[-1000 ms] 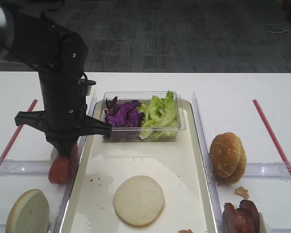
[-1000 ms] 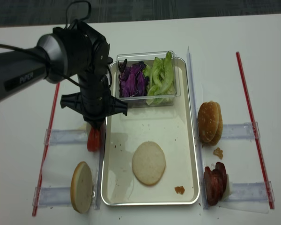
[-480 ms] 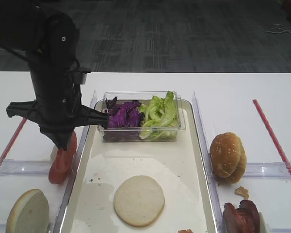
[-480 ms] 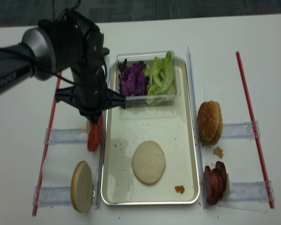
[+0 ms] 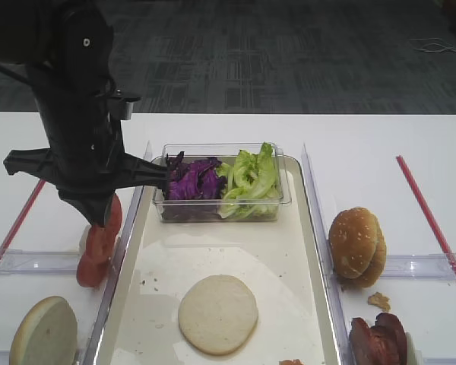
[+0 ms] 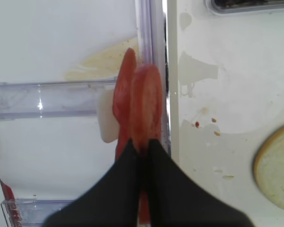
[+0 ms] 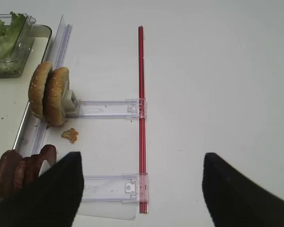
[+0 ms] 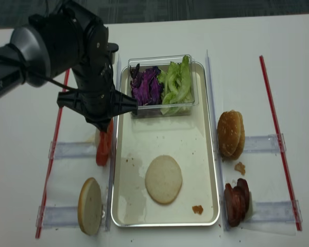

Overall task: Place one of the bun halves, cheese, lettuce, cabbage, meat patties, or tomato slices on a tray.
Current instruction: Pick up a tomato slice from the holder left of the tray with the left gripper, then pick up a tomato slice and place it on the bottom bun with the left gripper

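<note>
Here, at the far left of the white worktop (image 5: 213,125), a red strip (image 8: 52,154) runs front to back, and near its front end a pale bun half (image 5: 44,334) stands on edge in a clear holder. Just behind it, the left gripper (image 6: 141,144) is pinched shut on one of the tomato slices (image 6: 145,106), which hangs upright from the fingertips above the remaining slices (image 5: 91,270) standing in their clear rack beside the tray's left rim. In the left wrist view the held slice is edge-on, with another slice touching its left side and a pale block next to them. To the right lies the tray (image 5: 289,251), cream-white with a raised rim; a flat pale bun half (image 5: 217,313) rests cut face up near its front, and a small brown crumb (image 8: 197,208) lies toward the front right corner. At the back of the tray sits a clear tub (image 5: 285,199) holding the cabbage (image 5: 191,180) on the left and the lettuce (image 5: 249,179) on the right, touching each other. Right of the tray, two sesame-speckled bun halves (image 7: 49,94) stand on edge in a holder, with the meat patties (image 7: 21,170) in front of them, also on edge. The right gripper (image 7: 139,189) hovers over the worktop with its fingers spread apart, holding nothing, in front of a second red strip (image 7: 141,118).
</note>
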